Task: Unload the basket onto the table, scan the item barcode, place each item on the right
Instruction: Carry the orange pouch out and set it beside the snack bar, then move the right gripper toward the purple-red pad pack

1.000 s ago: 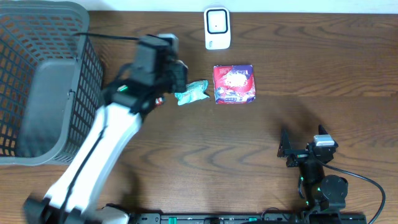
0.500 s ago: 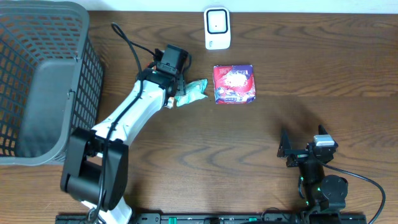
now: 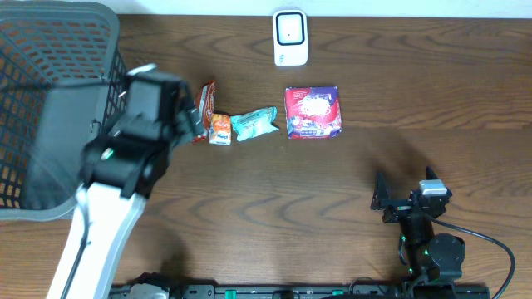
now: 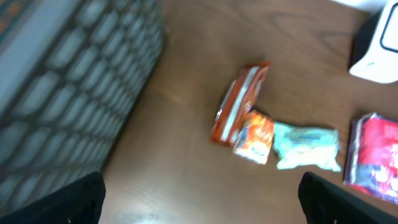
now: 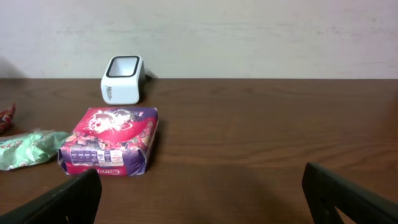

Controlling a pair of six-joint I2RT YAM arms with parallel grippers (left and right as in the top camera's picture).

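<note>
**Left tool** (image 4: 199, 208): released; fingers spread wide at the lower corners of the wrist view, nothing between them. It hangs above the desk (image 3: 332, 183), between the basket's right wall and the left end of the packet row.

**Right tool** (image 5: 199, 199): released and holding nothing. It sits low by the near edge on the right and faces the far wall.

**Row of packets, far half of desk, left to right:**
- long orange-red packet (image 3: 204, 110), lying at a slant, its lower end touching the next item
- small orange packet (image 3: 219, 129), just beside the teal one
- teal packet (image 3: 254, 123), crumpled, a narrow gap to its right
- red-and-purple packet (image 3: 313, 111), flat, printed face up

**Scanner** (image 3: 290, 37): white, upright at the far edge, behind the red-and-purple packet and apart from it.

**Basket** (image 3: 33, 33): grey mesh, filling the far left corner and running past the left edge of the overhead view.

**Open room:** bare wood runs from the packet row to the near edge and across the whole right side. The tightest spot is the strip between basket wall and orange-red packet, where the left arm stands.
</note>
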